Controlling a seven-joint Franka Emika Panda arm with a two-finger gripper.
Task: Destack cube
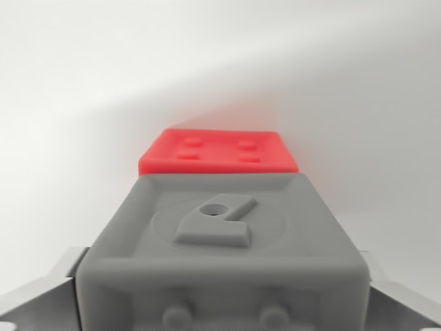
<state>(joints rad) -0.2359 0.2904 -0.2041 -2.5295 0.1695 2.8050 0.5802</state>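
A grey cube (220, 234) with a raised emblem on its top face fills the lower half of the wrist view. It sits between my gripper's (220, 307) two light grey fingers (38, 293), which press against its left and right sides, so the gripper is shut on it. Beyond the grey cube lies a red cube (219, 153) with small studs on its top face, resting on the white surface. The grey cube hides the red cube's near side. Whether the two cubes touch cannot be told from this view.
A plain white surface (83, 103) surrounds both cubes, with a soft shadow band running across it behind the red cube.
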